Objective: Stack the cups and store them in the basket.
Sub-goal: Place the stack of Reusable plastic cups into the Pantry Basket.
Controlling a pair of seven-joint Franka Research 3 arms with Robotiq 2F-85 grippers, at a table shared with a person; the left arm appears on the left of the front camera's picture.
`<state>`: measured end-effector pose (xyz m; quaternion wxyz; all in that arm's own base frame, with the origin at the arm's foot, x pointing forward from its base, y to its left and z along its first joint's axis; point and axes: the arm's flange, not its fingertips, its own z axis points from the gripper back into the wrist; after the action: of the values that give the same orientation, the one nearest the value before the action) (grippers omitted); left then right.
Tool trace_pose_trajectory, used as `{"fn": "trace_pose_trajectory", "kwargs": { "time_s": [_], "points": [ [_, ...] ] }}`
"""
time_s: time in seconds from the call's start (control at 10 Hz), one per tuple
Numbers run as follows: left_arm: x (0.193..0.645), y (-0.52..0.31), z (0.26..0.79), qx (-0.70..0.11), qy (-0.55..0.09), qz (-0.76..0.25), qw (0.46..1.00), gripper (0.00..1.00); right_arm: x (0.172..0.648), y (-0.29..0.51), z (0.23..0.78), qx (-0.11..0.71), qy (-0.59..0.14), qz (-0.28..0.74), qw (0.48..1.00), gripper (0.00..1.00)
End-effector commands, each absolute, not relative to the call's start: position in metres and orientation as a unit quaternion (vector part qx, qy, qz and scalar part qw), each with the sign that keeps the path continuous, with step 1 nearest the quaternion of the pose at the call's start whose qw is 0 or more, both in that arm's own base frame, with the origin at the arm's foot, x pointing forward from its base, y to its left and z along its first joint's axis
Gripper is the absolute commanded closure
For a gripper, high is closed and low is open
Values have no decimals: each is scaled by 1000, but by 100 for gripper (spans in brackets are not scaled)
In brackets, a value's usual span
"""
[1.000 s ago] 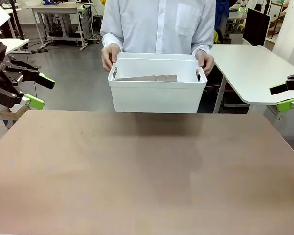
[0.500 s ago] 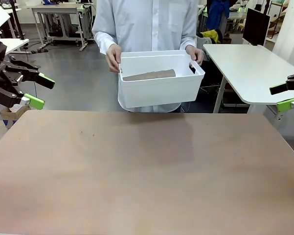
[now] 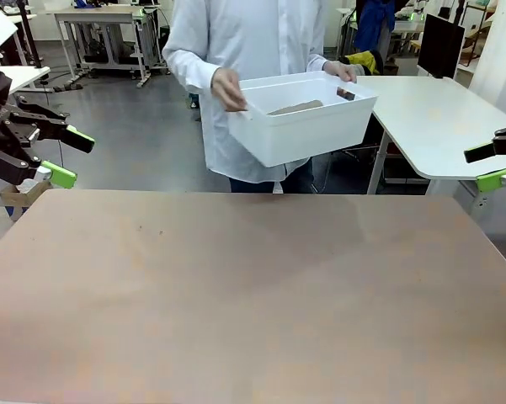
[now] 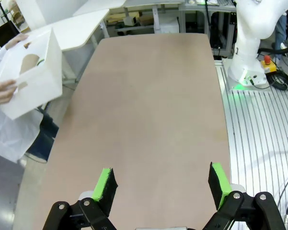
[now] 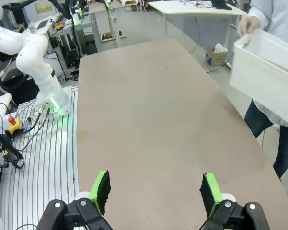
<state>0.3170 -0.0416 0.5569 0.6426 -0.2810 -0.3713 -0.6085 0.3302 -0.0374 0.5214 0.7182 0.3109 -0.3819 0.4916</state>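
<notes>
A person beyond the table's far edge holds the white basket (image 3: 306, 126) up in both hands, tilted and turned toward the picture's right. Brown cups (image 3: 296, 107) lie on their sides inside it; I cannot tell how many. The left wrist view shows the basket (image 4: 36, 79) at its left edge with a brown cup (image 4: 31, 62) inside. In the right wrist view the basket (image 5: 266, 72) is at the right edge. My left gripper (image 3: 71, 157) hangs open off the table's left side, far from the basket. My right gripper (image 3: 482, 167) hangs open off the right side. Both grippers (image 4: 163, 184) (image 5: 155, 189) hold nothing.
The brown table (image 3: 253, 286) spreads bare between the arms. A white side table (image 3: 438, 118) stands at the back right, close to the basket. The other arm's white base (image 4: 259, 38) (image 5: 38, 62) stands beside the table in each wrist view.
The person has lifted the basket higher and swung it toward the picture's right, away from the table's far edge. Neither arm has moved.
</notes>
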Motion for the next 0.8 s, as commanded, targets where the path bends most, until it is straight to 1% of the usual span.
{"fn": "trace_pose_trajectory", "kwargs": {
  "time_s": [0.0, 0.7],
  "points": [
    [317, -42, 560, -287, -374, -606, 640, 0, 332, -36, 524, 315, -391, 490, 712, 0],
    [317, -42, 560, -287, -374, -606, 640, 0, 332, -36, 524, 315, -391, 490, 712, 0]
  ]
}}
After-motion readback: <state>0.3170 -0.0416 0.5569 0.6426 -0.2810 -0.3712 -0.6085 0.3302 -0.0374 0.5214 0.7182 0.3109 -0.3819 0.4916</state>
